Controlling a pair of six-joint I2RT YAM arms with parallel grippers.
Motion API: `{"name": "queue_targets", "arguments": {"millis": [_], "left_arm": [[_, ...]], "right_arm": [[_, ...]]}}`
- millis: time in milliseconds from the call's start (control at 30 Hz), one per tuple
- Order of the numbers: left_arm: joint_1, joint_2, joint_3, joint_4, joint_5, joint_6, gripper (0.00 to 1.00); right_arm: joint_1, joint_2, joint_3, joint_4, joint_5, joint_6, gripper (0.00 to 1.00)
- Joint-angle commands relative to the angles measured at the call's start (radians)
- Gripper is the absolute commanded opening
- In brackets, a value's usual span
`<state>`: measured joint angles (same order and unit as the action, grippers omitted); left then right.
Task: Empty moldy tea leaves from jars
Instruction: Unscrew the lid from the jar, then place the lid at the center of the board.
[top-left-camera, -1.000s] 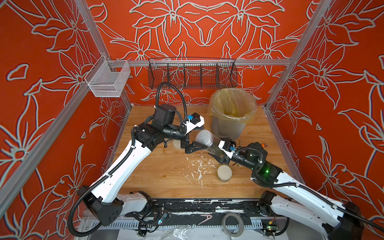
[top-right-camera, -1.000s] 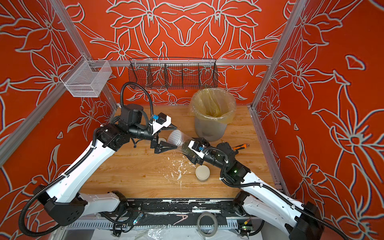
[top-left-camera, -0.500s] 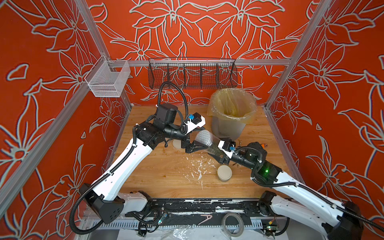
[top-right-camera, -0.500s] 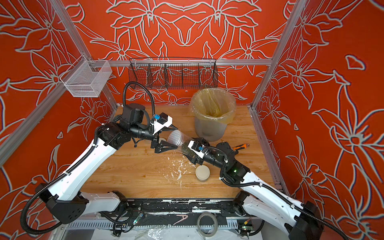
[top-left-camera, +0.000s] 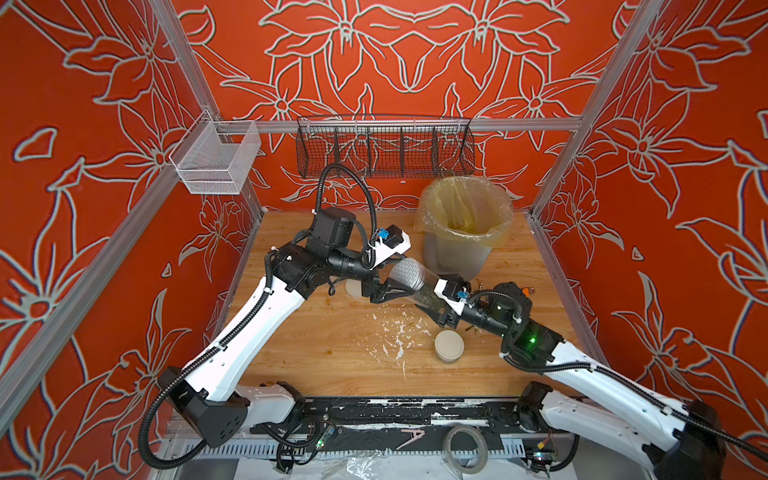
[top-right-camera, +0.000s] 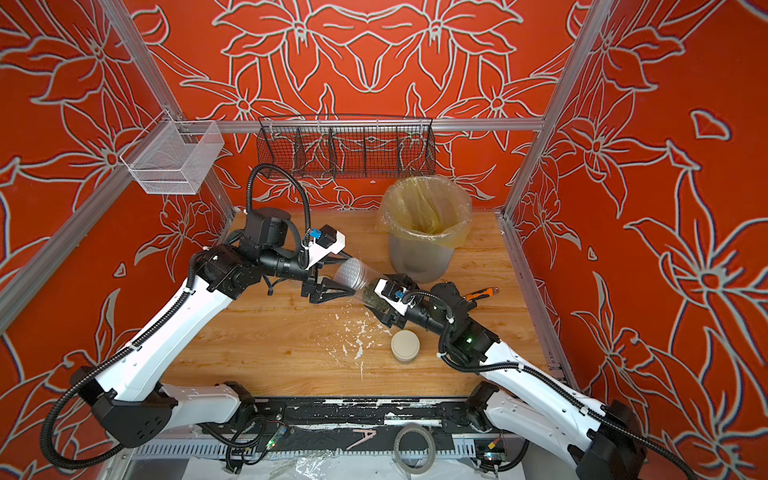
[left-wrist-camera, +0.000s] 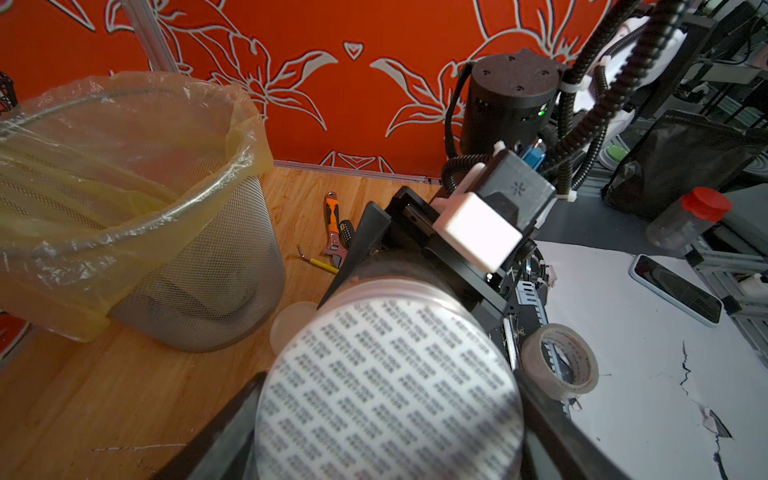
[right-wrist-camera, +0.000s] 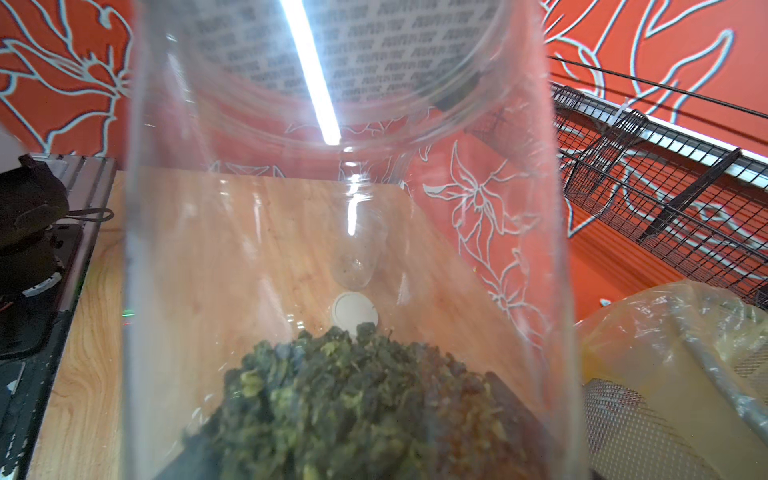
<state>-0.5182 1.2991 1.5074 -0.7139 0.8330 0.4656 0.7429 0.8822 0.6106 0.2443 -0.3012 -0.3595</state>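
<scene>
The right gripper (top-left-camera: 436, 305) clenched the base of the tall clear cylindrical jar (top-right-camera: 365, 286) of dark grey-green tea leaves (right-wrist-camera: 353, 399) above the wooden table (top-left-camera: 316, 353), long axis tilted up-left; the left gripper (left-wrist-camera: 388, 415) pinched its white printed lid (top-left-camera: 407, 272)

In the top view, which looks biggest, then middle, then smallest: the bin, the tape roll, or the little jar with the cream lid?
1. bin, by far.
2. tape roll, still clearly bigger than the jar.
3. little jar.
The last two aren't close in size.
</scene>
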Motion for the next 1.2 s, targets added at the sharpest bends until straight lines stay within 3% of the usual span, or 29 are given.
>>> {"name": "queue_targets", "arguments": {"millis": [0,200,333,433,600,833,1167], "left_arm": [[-0.005,-0.001,0.028,0.045,0.008,-0.101,0.74],[-0.005,0.012,0.066,0.113,-0.114,-0.452,0.74],[-0.005,0.06,0.155,0.032,-0.239,-0.677,0.73],[-0.004,0.095,0.216,-0.039,-0.281,-0.756,0.72],[-0.005,0.095,0.228,-0.097,-0.447,-0.749,0.73],[-0.005,0.091,0.059,-0.104,-0.722,-0.678,0.75],[-0.01,0.069,-0.332,0.108,-0.732,-0.737,0.77]], "right_arm": [[-0.002,0.009,0.028,0.006,0.068,-0.059,0.33],[-0.002,0.027,0.012,0.033,0.209,-0.139,0.33],[-0.002,0.032,0.002,0.081,0.274,-0.139,0.33],[-0.002,0.032,-0.007,0.102,0.283,-0.127,0.33],[-0.002,0.005,-0.028,0.148,0.304,-0.041,0.33],[-0.002,-0.1,-0.048,0.143,0.39,0.135,0.33],[-0.002,-0.259,-0.023,-0.013,0.424,0.168,0.33]]}}
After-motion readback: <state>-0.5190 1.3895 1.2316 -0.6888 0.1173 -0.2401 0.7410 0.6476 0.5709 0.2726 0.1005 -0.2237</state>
